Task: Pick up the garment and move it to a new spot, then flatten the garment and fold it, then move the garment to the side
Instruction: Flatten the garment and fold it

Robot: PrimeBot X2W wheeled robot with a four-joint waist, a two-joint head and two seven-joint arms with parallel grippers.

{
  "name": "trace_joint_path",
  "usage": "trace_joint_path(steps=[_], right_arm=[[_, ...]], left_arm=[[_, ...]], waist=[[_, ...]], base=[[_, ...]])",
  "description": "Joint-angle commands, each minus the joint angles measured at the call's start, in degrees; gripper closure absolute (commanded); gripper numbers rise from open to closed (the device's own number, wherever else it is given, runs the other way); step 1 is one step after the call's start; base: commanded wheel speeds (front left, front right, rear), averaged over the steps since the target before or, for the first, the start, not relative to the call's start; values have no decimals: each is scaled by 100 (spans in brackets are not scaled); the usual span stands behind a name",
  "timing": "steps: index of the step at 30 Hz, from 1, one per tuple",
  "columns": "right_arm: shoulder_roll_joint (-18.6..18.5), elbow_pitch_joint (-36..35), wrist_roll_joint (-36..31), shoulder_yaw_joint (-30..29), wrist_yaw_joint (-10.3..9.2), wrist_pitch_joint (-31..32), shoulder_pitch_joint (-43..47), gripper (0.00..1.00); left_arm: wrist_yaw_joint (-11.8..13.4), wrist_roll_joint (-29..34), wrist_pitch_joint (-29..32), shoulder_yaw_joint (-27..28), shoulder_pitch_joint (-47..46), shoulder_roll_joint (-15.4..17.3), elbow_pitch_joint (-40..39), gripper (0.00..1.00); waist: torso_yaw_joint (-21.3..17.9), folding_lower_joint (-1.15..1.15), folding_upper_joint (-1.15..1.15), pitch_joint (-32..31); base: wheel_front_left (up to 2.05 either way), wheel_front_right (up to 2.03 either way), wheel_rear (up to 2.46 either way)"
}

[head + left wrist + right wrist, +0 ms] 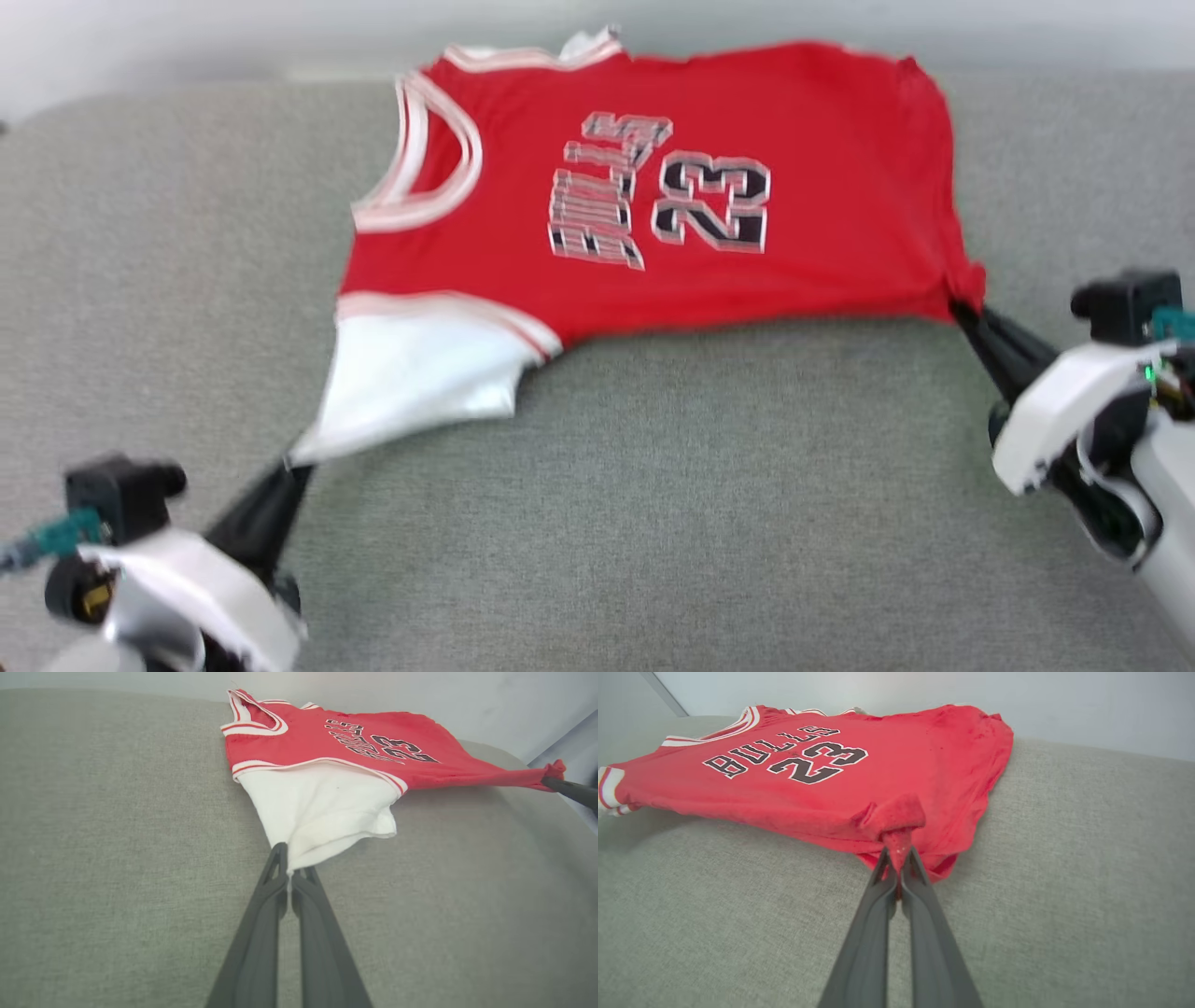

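The garment is a red jersey with black white-outlined letters and the number 23, spread print-side up across the far half of a grey cushion. Its near edge is lifted and stretched between both grippers. My left gripper is shut on the tip of the white sleeve, seen pinched at the left gripper. My right gripper is shut on the red hem corner, bunched at the right gripper. The right arm's fingers also show in the left wrist view.
A grey woven cushion surface stretches under everything, with open room in front of the jersey. A pale wall runs along the cushion's far edge, just behind the jersey's collar and far side.
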Motion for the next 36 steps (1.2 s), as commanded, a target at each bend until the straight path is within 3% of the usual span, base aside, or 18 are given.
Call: trace_joint_path(steps=[1,10,20,28,36], right_arm=[[-112,-81,138,25,-4,25,214,100],[-595,-584,626,13,-4,98,1182,100],[-1026,-1411,1070,-231,-4,382,2427,100],[-1021,-2013,1113,-746,-4,349,3185,100],[-855,-2423,892,-1125,-4,619,2977,100]], left_arm=[[57,-67,124,-38,262,113,-171,100],[229,-657,756,-241,1459,557,-1062,100],[129,-1375,1201,-441,2481,941,-1660,100],[-155,-1502,860,-222,2614,1006,-1784,100],[-393,-1614,548,371,2133,1130,-1933,100]], waist=[[17,1,0,-241],[-40,1,0,-751],[-164,1,0,-1071],[-300,1,0,-1015],[-504,1,0,-685]], base=[[0,0,0],[0,0,0],[0,0,0],[0,0,0],[0,0,0]])
